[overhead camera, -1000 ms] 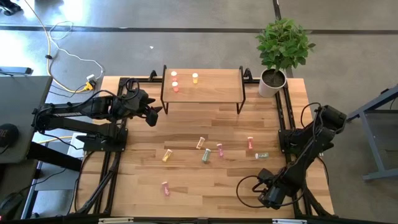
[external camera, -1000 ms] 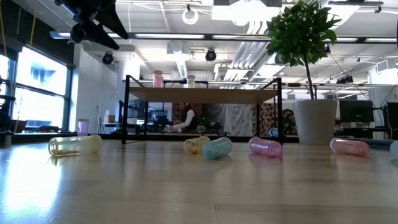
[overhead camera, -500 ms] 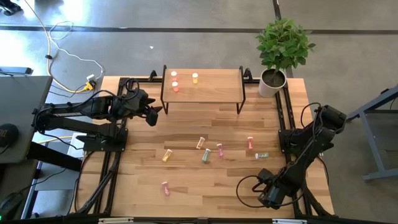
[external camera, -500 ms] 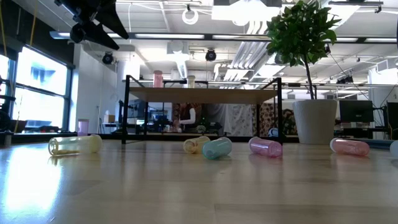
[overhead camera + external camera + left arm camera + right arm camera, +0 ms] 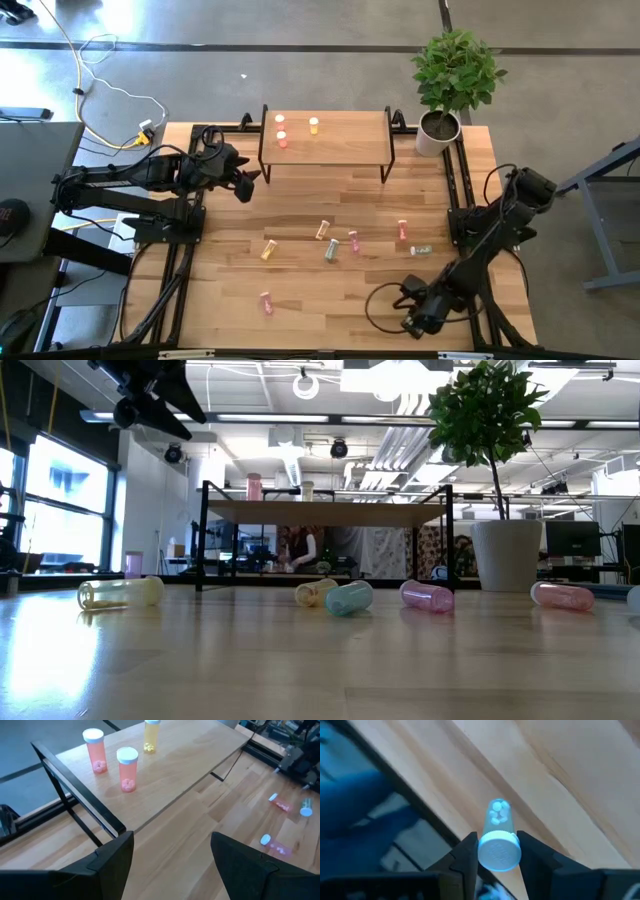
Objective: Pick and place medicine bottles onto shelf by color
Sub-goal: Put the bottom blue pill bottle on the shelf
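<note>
My right pincer point(image 5: 499, 851) clenched on a translucent white-capped cylindrical bottle point(image 5: 498, 837) over the grained wood desk's point(image 5: 330, 290) near right corner, bottle colour unclear, left pincer point(image 5: 172, 857) released beside the light-wood, black-legged shelf point(image 5: 345, 140)

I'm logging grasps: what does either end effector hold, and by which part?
The right end effector grips a pale bottle at its white-capped end. The left end effector is open and empty, near the shelf.

Potted plant point(image 5: 455, 85) at the table's far right corner, yellow cable point(image 5: 85, 95) on grey floor
</note>
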`<state>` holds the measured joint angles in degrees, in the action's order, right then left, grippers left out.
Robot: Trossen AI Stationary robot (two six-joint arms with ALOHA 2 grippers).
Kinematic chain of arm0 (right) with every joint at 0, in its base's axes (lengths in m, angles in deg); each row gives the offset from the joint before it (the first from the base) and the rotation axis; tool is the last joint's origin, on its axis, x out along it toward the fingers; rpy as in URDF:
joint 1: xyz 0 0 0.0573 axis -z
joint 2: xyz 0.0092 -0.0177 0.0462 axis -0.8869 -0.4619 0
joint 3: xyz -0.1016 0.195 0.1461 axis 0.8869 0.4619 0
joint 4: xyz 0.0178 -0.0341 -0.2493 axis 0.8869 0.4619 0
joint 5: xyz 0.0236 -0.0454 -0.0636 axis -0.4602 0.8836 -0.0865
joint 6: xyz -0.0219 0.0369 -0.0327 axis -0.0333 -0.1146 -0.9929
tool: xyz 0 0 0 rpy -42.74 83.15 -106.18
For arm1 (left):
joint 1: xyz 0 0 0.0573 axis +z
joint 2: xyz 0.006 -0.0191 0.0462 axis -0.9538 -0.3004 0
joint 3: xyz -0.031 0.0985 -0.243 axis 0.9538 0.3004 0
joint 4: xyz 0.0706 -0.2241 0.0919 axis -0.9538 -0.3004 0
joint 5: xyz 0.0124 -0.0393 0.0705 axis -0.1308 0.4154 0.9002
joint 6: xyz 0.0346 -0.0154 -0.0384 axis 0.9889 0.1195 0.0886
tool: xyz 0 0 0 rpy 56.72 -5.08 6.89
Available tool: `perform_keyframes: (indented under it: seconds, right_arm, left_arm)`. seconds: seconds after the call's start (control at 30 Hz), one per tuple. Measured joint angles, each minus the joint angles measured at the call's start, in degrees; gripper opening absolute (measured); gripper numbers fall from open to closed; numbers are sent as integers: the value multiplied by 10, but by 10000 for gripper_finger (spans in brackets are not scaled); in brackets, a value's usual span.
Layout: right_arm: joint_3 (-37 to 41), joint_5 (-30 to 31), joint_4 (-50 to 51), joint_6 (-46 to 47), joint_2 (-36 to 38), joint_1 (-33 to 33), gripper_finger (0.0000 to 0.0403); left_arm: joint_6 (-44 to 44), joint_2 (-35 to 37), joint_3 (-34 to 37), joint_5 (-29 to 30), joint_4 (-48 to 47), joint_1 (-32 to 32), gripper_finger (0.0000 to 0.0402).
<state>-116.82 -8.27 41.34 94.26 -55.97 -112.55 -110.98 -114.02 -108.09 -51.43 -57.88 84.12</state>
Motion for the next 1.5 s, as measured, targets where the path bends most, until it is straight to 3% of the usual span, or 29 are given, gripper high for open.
perform_keyframes:
  seconds: [0.17,0.5,0.8,1.03,1.5]
  right_arm:
    - [0,31,-76,-29,0,57,108]
    - [0,35,-244,-154,0,206,108]
    - [-25,34,-324,-271,0,326,108]
    - [-106,34,-214,-385,0,411,108]
    - [-316,34,150,-602,0,571,108]
  left_arm:
    - [28,0,0,0,0,0,257]
    - [37,0,0,-5,0,0,257]
    - [53,0,0,-10,0,0,257]
    - [56,0,0,-11,0,0,257]
    - [52,0,0,-25,0,0,257]
